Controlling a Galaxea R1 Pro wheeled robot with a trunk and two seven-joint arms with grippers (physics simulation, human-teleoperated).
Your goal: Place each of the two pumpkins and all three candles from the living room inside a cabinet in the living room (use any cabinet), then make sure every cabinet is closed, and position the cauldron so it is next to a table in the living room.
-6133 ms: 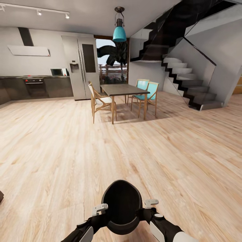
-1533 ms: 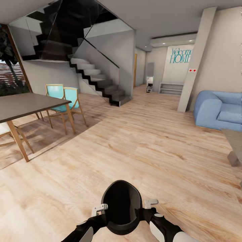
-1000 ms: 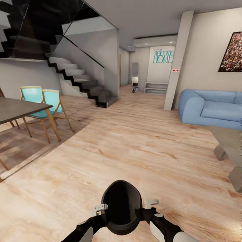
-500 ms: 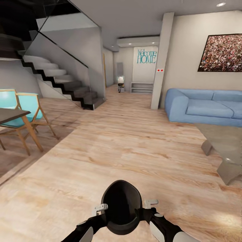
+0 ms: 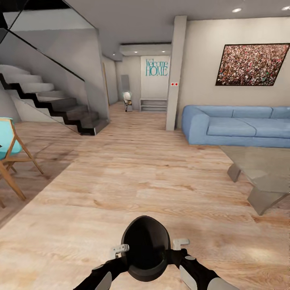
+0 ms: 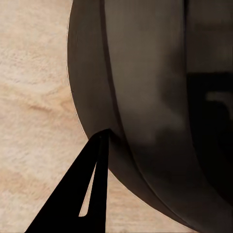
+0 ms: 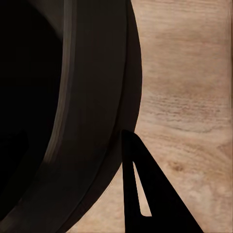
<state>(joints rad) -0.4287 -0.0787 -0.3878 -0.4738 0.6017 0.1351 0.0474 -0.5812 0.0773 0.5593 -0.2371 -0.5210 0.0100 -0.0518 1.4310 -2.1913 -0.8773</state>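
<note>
Cauldron [image 5: 145, 246] over wood floor [image 5: 153, 177]

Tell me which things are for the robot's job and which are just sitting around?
For the job:
cauldron, carried between both arms
coffee table

Just sitting around:
blue sofa
stairs
dining chair
wall picture

Ahead of you, a blue sofa [image 5: 237, 125] sits far right under a framed picture [image 5: 252, 65]. Stairs [image 5: 52, 104] climb on the left, with a teal chair [image 5: 10, 155] nearer left.
</note>
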